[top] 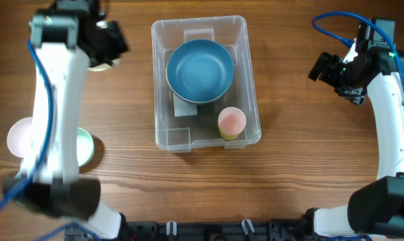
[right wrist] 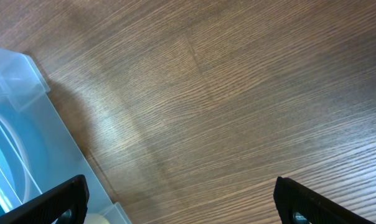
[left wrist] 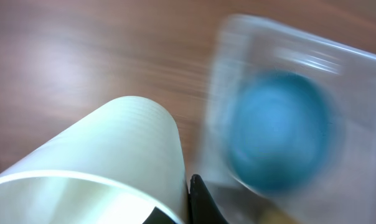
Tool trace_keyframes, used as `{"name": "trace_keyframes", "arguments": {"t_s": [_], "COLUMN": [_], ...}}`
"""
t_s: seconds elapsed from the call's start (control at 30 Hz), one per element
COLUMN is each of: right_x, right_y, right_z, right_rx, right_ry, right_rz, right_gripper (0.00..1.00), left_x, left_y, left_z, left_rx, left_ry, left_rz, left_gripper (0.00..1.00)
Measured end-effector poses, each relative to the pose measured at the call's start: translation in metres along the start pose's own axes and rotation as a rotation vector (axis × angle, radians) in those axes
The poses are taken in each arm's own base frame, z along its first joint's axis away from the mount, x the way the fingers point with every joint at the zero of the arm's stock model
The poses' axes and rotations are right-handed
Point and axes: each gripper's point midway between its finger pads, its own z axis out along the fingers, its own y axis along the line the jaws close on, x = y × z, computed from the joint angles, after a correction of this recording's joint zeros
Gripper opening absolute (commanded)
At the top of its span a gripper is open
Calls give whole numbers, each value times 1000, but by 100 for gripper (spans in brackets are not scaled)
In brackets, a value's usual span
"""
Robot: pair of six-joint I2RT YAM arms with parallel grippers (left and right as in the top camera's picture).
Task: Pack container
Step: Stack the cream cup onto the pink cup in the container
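Nearest the robot's base, on the left side of the counter [top: 302,167], three dishes are seen outside the bin: a pink dish [top: 16,137], a pale green dish [top: 86,148] and a blue dish. All are partly hidden by the left arm. Whether they touch cannot be told.

Further in, the container [top: 155,80] is set at the middle of the counter, between the two arms. A pink cup [top: 231,121] is stood upright in its near right corner. A blue bowl [top: 200,69] is laid mouth up across its far half, close to the cup.

To the right, well apart from the container, the right tool [right wrist: 185,202] is held above bare wood. Its fingers are spread wide and nothing is gripped between them. A corner of the container is caught at the left edge of the right wrist view.

Farthest off, at the far left, the left tool [top: 105,47] is held beside the container. A pale cup [left wrist: 113,143] fills the blurred left wrist view, with one dark finger [left wrist: 200,202] pressed at its side, so the tool is judged to be clenched on that cup.

The packing is judged to be partly done. Two items are already placed inside. The pale cup is in hand but not yet over the bin, and the three dishes are left to be brought in. Space for them seems tight, so stacking in the blue bowl may be needed.
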Motion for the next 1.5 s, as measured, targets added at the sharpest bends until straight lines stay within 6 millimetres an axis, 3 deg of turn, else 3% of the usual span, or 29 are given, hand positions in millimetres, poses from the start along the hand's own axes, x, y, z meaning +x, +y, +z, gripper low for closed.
{"name": "trace_keyframes", "arguments": {"t_s": [0.07,0.13,0.2,0.33,0.47,0.67,0.77,0.83,0.87,0.97,1.1,1.17,1.2,1.23,1.27,1.3,1.33,1.37,1.4,1.43,1.5], "right_x": [0,0,1,3,3,3,3,3,3,3,3,3,3,3,3,3,3,3,3,4,8], "right_y": [0,0,0,-1,-1,-1,-1,-1,-1,-1,-1,-1,-1,-1,-1,-1,-2,-2,-2,-2,1], "right_z": [0,0,0,0,0,0,0,0,0,0,0,0,0,0,0,0,0,0,0,0,3], "right_rx": [0,0,2,4,5,5,5,5,5,5,5,5,5,5,5,5,7,8,9,9,11], "right_ry": [0,0,4,11,14,14,14,14,14,14,14,14,14,14,14,14,13,13,13,14,26], "right_rz": [0,0,0,1,1,1,1,1,1,1,1,1,0,-6,-10,-21,-22,-33,-38,-42,-60], "right_gripper": [96,96,96,96,96,96,97,96,97,96,97,96,95,89,75,49,32,18,8,4,4], "left_x": [26,63,99,179,215,238,244,247,249,250,250,239,223,205,189,179,143,120,100,84,54], "left_y": [-59,-115,-155,-207,-205,-208,-209,-209,-209,-209,-202,-192,-183,-174,-161,-153,-124,-100,-73,-51,-4], "left_z": [-46,-69,-68,-47,-16,38,55,64,67,71,70,66,59,51,41,35,15,2,-8,-12,-8], "left_rx": [133,257,312,341,262,171,148,136,129,122,107,81,66,56,38,29,8,-10,-38,-65,-129], "left_ry": [-57,-49,13,192,350,468,491,504,510,517,529,518,484,442,408,388,311,268,233,208,176], "left_rz": [113,231,317,467,501,510,511,513,513,509,517,501,481,457,431,414,335,270,198,137,3], "left_gripper": [4,4,4,4,4,4,4,11,28,38,39,38,38,38,36,34,33,32,32,32,35]}}
